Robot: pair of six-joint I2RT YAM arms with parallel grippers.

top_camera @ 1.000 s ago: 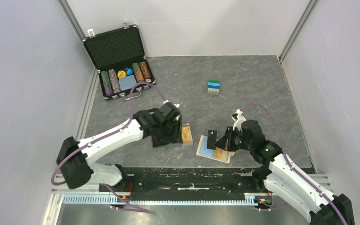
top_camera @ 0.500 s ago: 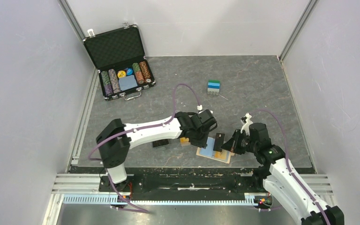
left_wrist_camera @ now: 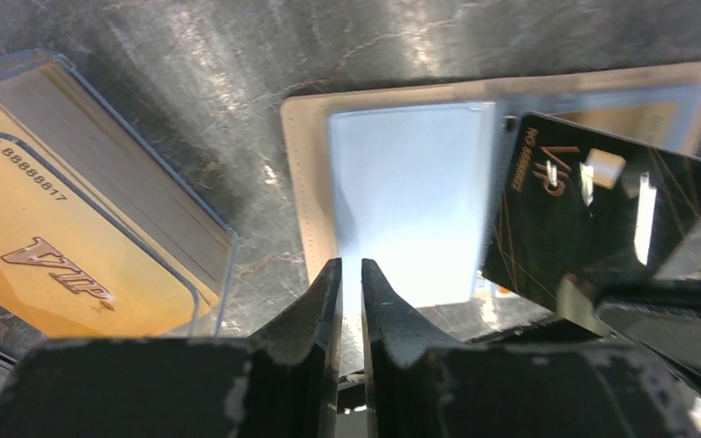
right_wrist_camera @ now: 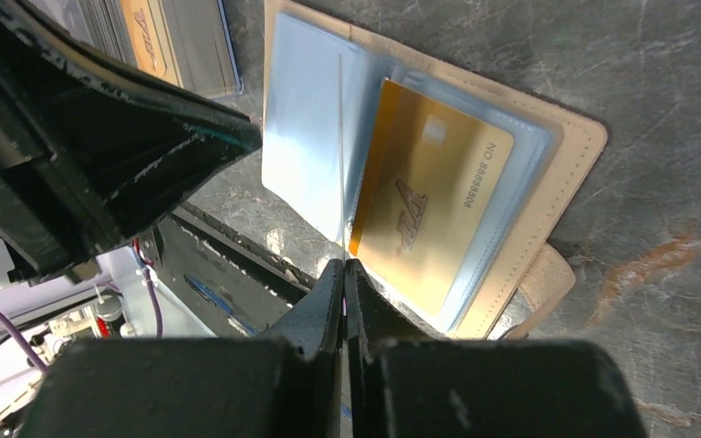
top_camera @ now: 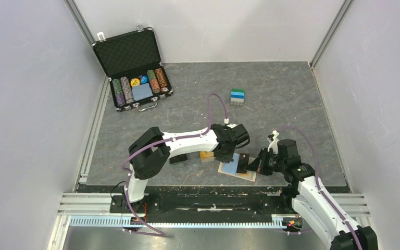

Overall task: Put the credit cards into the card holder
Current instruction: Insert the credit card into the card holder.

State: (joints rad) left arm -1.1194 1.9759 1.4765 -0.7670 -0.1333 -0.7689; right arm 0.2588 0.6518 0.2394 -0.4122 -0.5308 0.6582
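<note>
Lower centre: blocked; left gripper [left_wrist_camera: 351, 274] and right gripper [right_wrist_camera: 344, 269] with black card [left_wrist_camera: 593, 219] crowd over card holder [right_wrist_camera: 573, 144], card box [top_camera: 206, 155] just left. Upper left: chip case [top_camera: 130, 52]. Upper centre: block stack [top_camera: 237, 96]. Right side: open tabletop [top_camera: 291, 99].

A dark grey, marble-patterned table [top_camera: 281, 104] is enclosed by pale walls on three sides. An open black chip case [top_camera: 127, 52] is set at the far left corner, its lid propped up and rows of poker chips seen in its base. A small stack of blue, green and white blocks [top_camera: 237, 97] is placed towards the far middle, well apart from the rest. Three things are ranged in a row close to the near edge: a small black box [top_camera: 177, 159] on the left, a clear box of gold cards [top_camera: 206, 154] just beside it, and a tan card holder [top_camera: 248, 177] laid open and flat on the right.
</note>
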